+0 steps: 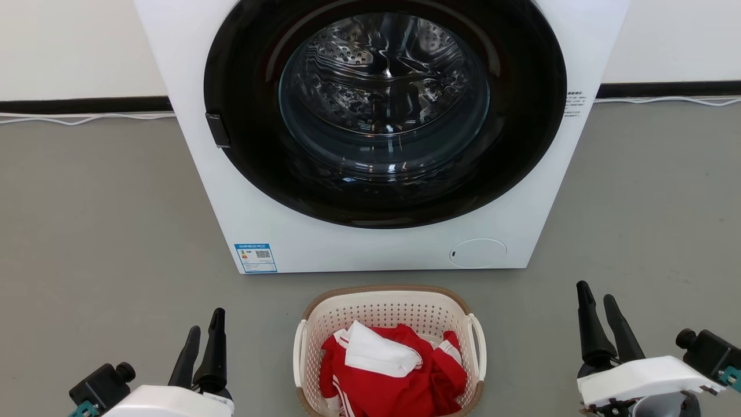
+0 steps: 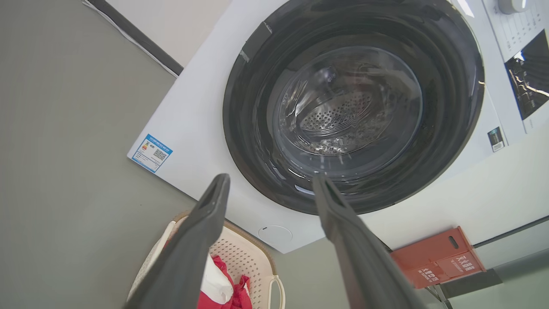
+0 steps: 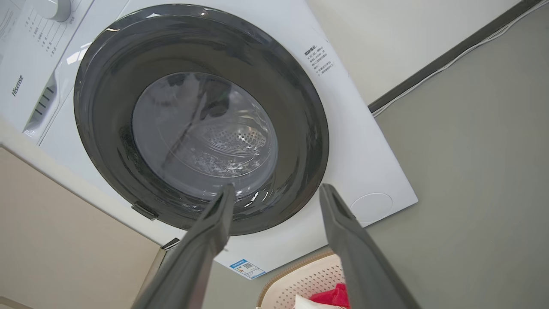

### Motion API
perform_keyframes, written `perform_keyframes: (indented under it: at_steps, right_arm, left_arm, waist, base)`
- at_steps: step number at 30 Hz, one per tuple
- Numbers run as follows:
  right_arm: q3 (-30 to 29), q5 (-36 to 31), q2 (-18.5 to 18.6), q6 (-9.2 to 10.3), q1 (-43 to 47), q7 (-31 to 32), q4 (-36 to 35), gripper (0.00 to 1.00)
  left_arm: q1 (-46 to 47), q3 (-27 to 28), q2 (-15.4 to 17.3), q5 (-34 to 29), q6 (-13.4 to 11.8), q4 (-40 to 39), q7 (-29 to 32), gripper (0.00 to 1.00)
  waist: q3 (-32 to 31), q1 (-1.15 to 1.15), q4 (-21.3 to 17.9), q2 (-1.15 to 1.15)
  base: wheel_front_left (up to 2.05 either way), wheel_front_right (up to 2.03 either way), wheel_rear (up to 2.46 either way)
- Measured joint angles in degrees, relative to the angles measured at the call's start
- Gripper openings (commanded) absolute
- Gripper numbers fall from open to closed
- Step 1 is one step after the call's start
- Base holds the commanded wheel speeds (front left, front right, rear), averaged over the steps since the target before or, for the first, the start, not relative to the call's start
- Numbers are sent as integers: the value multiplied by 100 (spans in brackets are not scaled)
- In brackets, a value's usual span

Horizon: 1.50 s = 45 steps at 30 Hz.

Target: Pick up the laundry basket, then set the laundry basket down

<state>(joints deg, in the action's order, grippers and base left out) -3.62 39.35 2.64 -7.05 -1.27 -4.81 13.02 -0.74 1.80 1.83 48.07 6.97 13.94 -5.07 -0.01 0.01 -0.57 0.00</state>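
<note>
The cream-white perforated laundry basket [image 1: 389, 310] with its tan-brown rim stands on the grey floor just in front of the washing machine, low in the middle of the head view. Red and white clothes [image 1: 391, 362] lie in it. A white loop handle [image 1: 479, 346] sticks out on each side. My left gripper [image 1: 203, 332] is open, down at the left and well apart from the basket. My right gripper [image 1: 596, 297] is open at the lower right, also clear of it. The basket [image 2: 246, 255] peeks between the left fingers, and its rim [image 3: 300, 279] shows low in the right wrist view.
A big white front-loading washing machine [image 1: 376, 243] with a dark round door [image 1: 385, 110] stands right behind the basket. A white cable [image 1: 87, 119] runs along the black skirting. A red box [image 2: 437, 257] sits by the wall beside the machine. Bare grey floor lies on both sides.
</note>
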Motion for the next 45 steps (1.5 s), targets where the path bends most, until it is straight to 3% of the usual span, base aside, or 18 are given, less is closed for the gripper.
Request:
perform_keyframes:
  at_steps: [45]
  right_arm:
    - [122,-3151,-2,-3,120,-738,9,100]
  left_arm:
    - [-232,-45,35,-2943,-24,-300,-724,100]
  waist:
    - [57,-1,-62,0]
  base:
    - [0,0,0]
